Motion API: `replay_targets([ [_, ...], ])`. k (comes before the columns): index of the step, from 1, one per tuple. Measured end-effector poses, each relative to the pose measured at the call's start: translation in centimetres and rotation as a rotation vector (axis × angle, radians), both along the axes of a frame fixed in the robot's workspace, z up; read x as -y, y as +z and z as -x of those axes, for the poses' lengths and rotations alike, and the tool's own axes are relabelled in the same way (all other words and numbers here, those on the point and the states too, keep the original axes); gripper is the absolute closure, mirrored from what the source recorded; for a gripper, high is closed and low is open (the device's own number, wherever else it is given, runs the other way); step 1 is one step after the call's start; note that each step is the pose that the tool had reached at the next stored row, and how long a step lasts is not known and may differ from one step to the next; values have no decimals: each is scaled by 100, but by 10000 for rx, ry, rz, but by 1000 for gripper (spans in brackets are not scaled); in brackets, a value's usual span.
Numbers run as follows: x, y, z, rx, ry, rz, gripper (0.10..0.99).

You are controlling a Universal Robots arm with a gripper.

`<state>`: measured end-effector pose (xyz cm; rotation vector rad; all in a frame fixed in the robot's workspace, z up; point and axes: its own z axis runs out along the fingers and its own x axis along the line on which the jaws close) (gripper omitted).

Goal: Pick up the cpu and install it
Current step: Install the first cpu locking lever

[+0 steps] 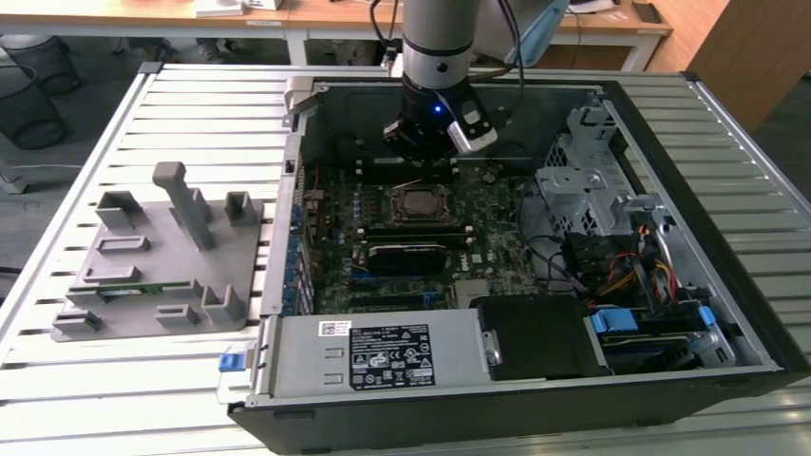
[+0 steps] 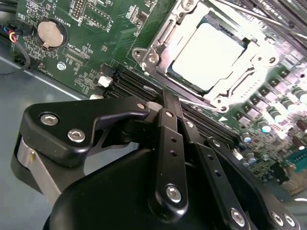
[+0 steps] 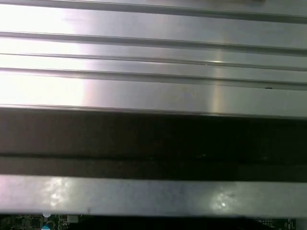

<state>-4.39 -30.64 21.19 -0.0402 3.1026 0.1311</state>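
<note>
The pincer (image 2: 169, 103), pressed together and holding nothing, hangs just beside the cpu (image 2: 211, 55) seated in its socket (image 2: 152, 58).

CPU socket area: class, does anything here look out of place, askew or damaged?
Nothing stands out. The cpu lies flat and square inside the socket frame on the motherboard; no damage shows.

exterior view high overhead, second wrist view close on motherboard (image 2: 96, 57)
</note>
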Motion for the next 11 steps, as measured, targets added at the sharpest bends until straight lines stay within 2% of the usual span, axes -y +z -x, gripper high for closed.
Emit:
replay_targets([
  [11,-9,-100,-32,-1,0,1,980],
])
